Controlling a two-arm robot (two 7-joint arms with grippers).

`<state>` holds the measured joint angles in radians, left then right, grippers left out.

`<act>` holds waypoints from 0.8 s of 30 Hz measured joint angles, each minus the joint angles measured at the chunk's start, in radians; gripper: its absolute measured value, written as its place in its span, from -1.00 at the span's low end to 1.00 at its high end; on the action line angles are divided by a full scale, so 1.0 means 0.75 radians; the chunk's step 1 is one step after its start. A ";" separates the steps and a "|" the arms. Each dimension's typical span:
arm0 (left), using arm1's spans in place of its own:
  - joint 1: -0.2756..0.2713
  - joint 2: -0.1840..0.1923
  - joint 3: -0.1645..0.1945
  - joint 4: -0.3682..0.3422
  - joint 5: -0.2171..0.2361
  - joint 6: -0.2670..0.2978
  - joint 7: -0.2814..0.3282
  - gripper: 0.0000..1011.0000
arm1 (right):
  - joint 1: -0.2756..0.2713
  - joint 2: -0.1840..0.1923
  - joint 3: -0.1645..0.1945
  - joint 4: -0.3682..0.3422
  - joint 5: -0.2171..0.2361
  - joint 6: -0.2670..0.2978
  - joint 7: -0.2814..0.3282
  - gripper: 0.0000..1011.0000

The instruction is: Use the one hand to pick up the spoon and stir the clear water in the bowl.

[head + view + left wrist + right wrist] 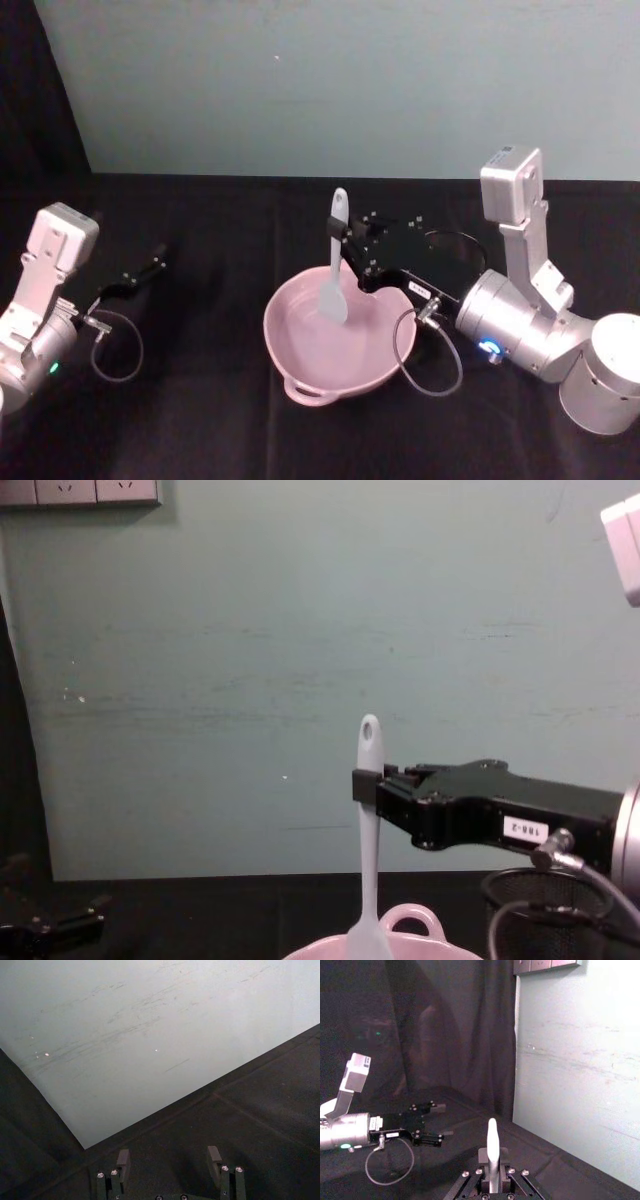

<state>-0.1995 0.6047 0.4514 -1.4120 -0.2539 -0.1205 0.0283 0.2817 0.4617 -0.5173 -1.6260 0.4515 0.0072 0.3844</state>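
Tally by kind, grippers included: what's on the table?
spoon: 1
bowl: 1
mesh cup: 1
grippers: 2, left gripper and right gripper
Total: 5

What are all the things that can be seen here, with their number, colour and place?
spoon: one, white, upright, scoop end down in the bowl.
bowl: one, pale pink, middle of the table, a loop handle on its near rim.
mesh cup: one, black, beyond the bowl to the right.
table: one, covered in black cloth.
wall: one, pale green, behind the table.
right gripper: one, black, above the bowl's far rim, shut on the spoon's handle.
left gripper: one, black, open, at the table's left, apart from the bowl.
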 joint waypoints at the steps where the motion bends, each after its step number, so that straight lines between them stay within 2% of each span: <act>1: 0.000 0.000 0.000 0.000 0.000 0.000 0.000 0.99 | 0.000 0.000 0.000 0.000 0.000 0.000 0.000 -0.76; 10: 0.000 0.000 0.000 0.000 0.000 0.000 0.000 0.99 | -0.022 -0.025 0.025 0.028 -0.012 -0.008 0.023 -0.76; 24: 0.000 0.000 0.000 0.000 0.000 0.000 0.000 0.99 | -0.021 -0.024 0.024 0.026 -0.010 -0.008 0.023 -0.76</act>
<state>-0.1996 0.6047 0.4514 -1.4120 -0.2539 -0.1205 0.0283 0.2660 0.4439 -0.4990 -1.6068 0.4440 0.0014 0.4014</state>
